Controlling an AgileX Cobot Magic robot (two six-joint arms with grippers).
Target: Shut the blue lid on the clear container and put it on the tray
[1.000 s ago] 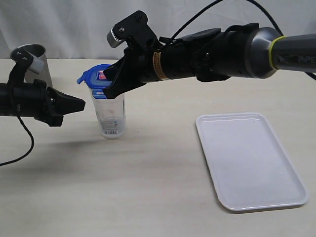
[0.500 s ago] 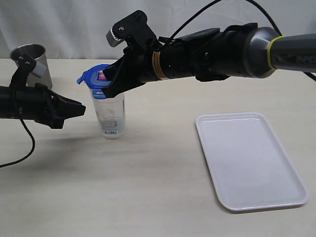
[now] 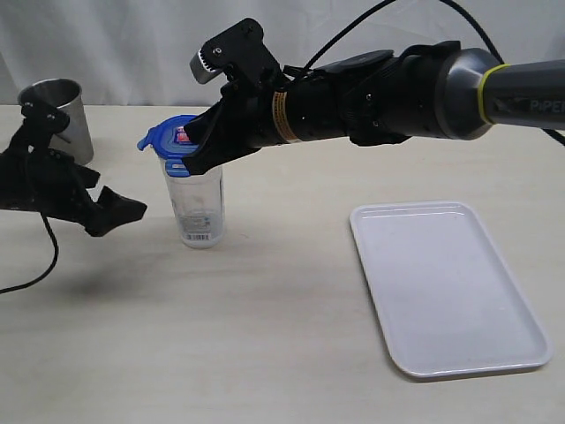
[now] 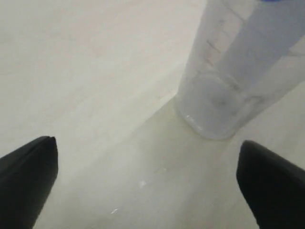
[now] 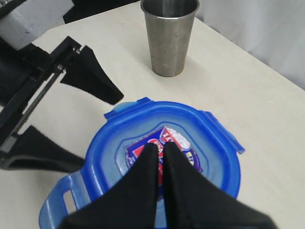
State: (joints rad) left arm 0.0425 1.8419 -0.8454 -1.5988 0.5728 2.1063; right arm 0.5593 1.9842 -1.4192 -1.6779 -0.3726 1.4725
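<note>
Clenched, my right jaws are resting on the blue lid (image 5: 209, 157) atop the clear container (image 3: 196, 208), left side of the surface (image 3: 265, 336). My left jaws are hanging released beside it, the steel cup (image 3: 66, 119) standing behind them.

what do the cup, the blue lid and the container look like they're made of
Cup: probably stainless steel, brushed grey sheen. Blue lid: opaque glossy plastic, moulded flaps with highlights. Clear container: transparent plastic, likely; the table shows through its walls.
</note>
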